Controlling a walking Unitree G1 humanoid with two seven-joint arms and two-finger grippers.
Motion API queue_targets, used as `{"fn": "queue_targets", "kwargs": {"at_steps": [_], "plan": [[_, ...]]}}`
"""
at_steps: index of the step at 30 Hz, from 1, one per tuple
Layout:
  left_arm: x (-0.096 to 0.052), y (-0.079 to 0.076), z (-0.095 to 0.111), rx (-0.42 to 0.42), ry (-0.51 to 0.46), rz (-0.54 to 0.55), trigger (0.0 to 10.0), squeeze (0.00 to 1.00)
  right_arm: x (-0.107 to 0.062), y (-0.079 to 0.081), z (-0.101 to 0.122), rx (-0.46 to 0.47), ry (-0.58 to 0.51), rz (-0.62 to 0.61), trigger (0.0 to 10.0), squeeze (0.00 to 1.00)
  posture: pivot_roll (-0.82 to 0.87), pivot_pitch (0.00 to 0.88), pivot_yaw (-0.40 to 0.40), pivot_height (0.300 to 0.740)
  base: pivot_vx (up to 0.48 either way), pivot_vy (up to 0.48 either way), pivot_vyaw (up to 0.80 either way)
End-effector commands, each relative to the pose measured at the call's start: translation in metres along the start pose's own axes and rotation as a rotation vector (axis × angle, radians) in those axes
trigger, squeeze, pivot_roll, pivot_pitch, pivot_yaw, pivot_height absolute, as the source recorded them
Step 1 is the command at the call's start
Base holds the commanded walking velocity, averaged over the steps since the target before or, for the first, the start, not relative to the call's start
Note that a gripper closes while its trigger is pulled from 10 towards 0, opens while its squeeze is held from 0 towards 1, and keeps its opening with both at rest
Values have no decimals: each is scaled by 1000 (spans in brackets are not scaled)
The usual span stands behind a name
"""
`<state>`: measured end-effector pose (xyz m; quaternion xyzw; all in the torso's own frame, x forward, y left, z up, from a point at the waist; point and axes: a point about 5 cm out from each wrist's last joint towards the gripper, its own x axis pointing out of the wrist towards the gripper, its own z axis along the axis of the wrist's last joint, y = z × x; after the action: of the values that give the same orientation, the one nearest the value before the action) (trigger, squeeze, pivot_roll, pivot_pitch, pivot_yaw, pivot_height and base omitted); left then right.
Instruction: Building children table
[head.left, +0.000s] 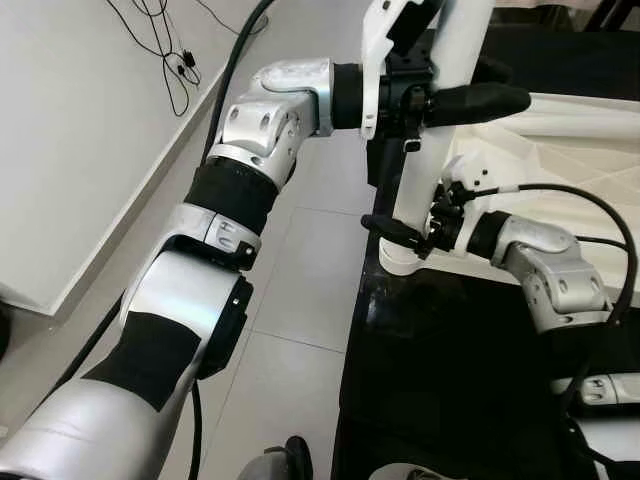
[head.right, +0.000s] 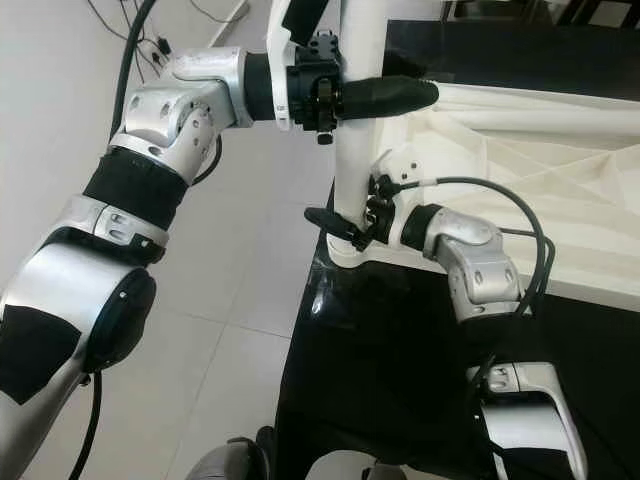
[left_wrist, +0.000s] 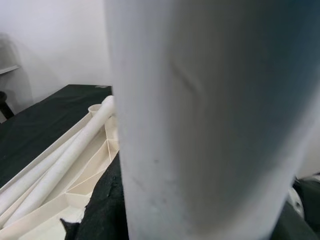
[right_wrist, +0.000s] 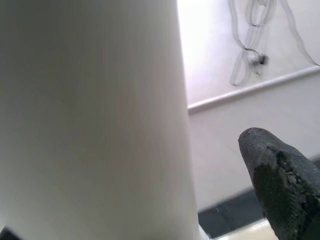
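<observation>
Leg (head.right: 358, 150) stands upright in its corner socket, left pincer (head.right: 365, 97) clenched on it high, right pincer (head.right: 345, 228) open around it low.

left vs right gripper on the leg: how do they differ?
Left gripper is high on the white leg; right gripper is low, near the leg's base at the tabletop. Left arm reaches in from the floor side, right arm from over the black surface. Both are at the same upright leg.

One upright table leg (head.left: 440, 150), one upturned tabletop (head.left: 570, 150), two pincers
</observation>
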<state>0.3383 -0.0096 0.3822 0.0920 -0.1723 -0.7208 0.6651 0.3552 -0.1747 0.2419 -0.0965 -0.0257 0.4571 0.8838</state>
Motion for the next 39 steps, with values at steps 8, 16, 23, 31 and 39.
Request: {"fn": "queue_targets", "kwargs": {"at_steps": [8, 16, 23, 31, 39], "plan": [[20, -14, -8, -34, -5, -112, 0, 0, 31, 12, 30, -70, -83, 279, 8157, 0, -24, 235, 101, 740, 0, 0, 0], [20, -14, -8, -32, -7, -107, 0, 0, 36, 10, 29, -73, -74, 329, 0, 0, -23, 241, 97, 740, 0, 0, 0], [18, -12, -8, -28, -14, -88, 471, 204, 44, 11, 22, -66, -59, 306, 0, 0, -23, 244, 97, 740, 0, 0, 0], [16, -3, -8, -43, -16, 23, 10000, 1000, 50, 5, 17, -41, -50, 161, 0, 0, -34, 248, 81, 740, 0, 0, 0], [6, 4, -5, -76, -7, 96, 10000, 0, 35, 18, -13, 66, -7, -201, 0, 0, -36, 255, 53, 740, 0, 0, 0]]}}
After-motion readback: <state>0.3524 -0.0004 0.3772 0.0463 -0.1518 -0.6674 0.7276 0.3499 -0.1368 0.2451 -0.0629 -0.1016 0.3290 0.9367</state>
